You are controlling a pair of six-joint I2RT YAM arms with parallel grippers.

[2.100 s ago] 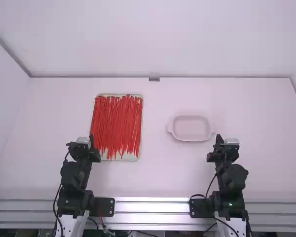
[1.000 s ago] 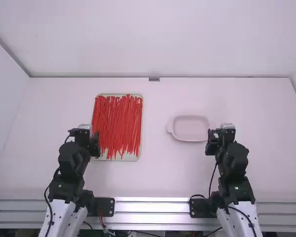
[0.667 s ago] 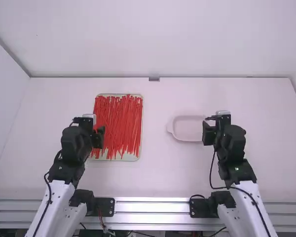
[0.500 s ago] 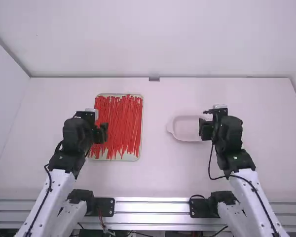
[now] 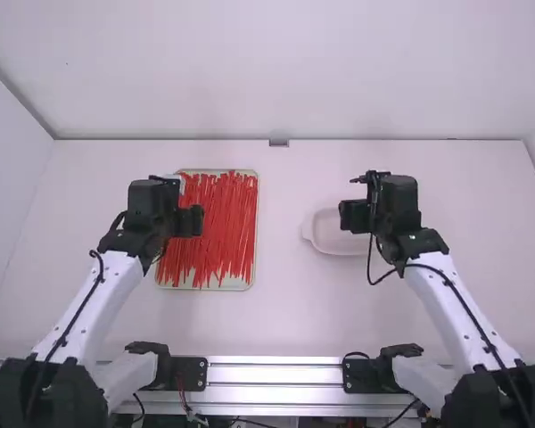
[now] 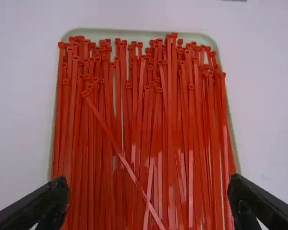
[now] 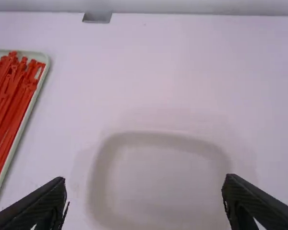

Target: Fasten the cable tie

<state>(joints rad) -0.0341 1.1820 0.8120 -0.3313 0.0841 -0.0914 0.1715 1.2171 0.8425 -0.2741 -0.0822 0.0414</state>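
Note:
A pale green tray (image 5: 251, 178) on the left half of the table holds several red cable ties (image 5: 216, 225) lying lengthwise. In the left wrist view the red cable ties (image 6: 149, 124) fill the pale green tray (image 6: 134, 32), one lying slantwise across the others. My left gripper (image 5: 185, 220) hangs open over the tray's left part; in its own view the left gripper (image 6: 146, 213) has its fingers spread wide. My right gripper (image 5: 353, 217) stands open above the white dish (image 5: 322, 234). The right gripper (image 7: 144, 211) shows nothing between its fingers, over the white dish (image 7: 158, 177).
A small grey fitting (image 5: 278, 141) sits at the table's far edge, by the back wall. An aluminium rail (image 5: 267, 374) runs along the front edge. Bare table lies between tray and dish and to the far right.
Both arms have risen from their folded pose near the front rail and reached forward: the left gripper over the tray, the right one over the dish.

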